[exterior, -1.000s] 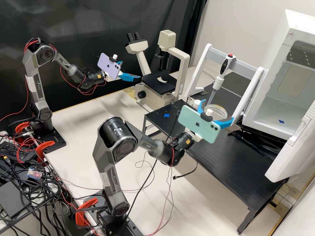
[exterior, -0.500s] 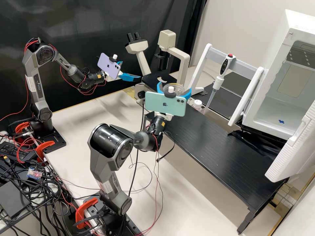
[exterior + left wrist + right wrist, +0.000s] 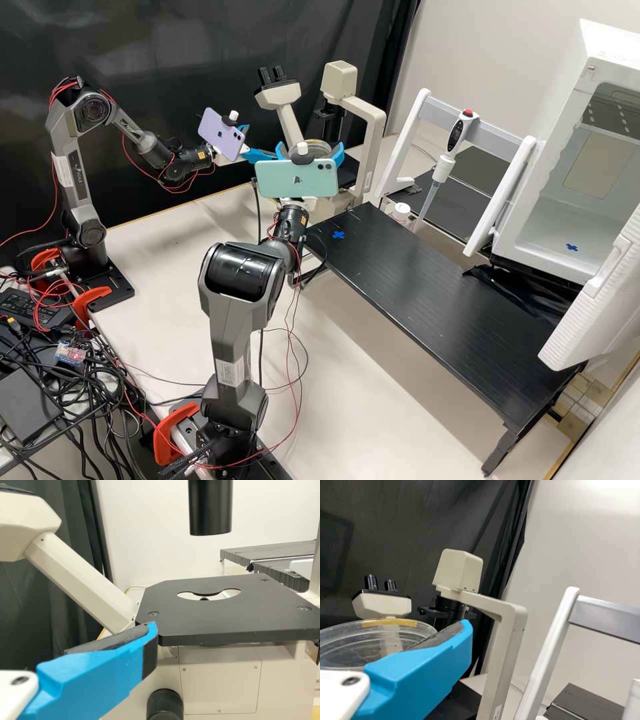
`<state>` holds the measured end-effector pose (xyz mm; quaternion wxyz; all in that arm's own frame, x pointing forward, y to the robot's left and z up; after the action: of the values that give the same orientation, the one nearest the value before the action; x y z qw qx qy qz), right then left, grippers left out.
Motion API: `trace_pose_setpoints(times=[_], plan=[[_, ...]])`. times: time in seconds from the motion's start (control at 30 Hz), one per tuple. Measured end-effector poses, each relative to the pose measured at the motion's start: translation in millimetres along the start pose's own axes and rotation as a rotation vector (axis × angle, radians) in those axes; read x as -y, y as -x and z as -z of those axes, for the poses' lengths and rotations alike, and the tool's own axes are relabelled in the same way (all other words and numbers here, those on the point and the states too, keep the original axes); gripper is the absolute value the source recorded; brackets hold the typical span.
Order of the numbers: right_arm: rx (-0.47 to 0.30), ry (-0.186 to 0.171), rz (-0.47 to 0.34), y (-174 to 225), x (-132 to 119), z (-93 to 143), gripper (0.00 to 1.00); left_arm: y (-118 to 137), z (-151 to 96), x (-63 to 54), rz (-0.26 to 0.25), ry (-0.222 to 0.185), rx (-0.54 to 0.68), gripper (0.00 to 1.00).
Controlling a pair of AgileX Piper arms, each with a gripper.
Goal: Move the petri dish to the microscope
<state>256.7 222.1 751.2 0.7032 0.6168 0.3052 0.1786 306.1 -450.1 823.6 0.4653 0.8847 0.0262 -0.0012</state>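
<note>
My right gripper (image 3: 309,152) is shut on the clear round petri dish (image 3: 315,147), a finger at each side, in front of the microscope (image 3: 373,140). In the right wrist view the dish (image 3: 350,645) lies against the inner side of the finger of the right gripper (image 3: 430,667). Farther left, my left gripper (image 3: 254,143) stands open and holds nothing. Through the left wrist camera, a finger of the left gripper (image 3: 145,647) shows beside the microscope's black stage (image 3: 225,620), whose round opening is uncovered.
A black raised shelf (image 3: 427,287) runs along the right, with a white rack (image 3: 417,127) and pipette (image 3: 441,167) behind it. An open white cabinet (image 3: 527,220) stands at far right. The two grippers are close together.
My right gripper has carried the dish leftward, from over the shelf to in front of the microscope beside the left gripper. The left arm has kept still.
</note>
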Motion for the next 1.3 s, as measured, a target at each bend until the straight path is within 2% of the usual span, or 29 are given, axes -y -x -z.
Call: trace_pose_setpoints(times=[0.07,0.27,0.43,0.63,0.83,1.03,1.3], plan=[[0.000,0.003,0.006,-9,7,2,0.00,0,0,0.0,0.000,0.000,0.000,1.00],[0.000,0.022,0.091,-41,37,5,0.00,0,0,0.0,0.000,0.000,0.000,1.00],[0.040,0.034,0.181,-68,61,-3,0.00,0,0,0.0,0.000,0.000,0.000,1.00],[0.110,0.021,0.242,-101,83,-21,0.00,0,0,0.0,0.000,0.000,0.000,1.00],[0.181,0.023,0.254,-134,87,-50,0.00,0,0,0.0,0.000,0.000,0.000,1.00],[0.235,0.002,0.252,-157,84,-71,0.00,0,0,0.0,0.000,0.000,0.000,1.00],[0.253,-0.071,0.262,-180,85,-78,0.00,0,0,0.0,0.000,0.000,0.000,1.00]])
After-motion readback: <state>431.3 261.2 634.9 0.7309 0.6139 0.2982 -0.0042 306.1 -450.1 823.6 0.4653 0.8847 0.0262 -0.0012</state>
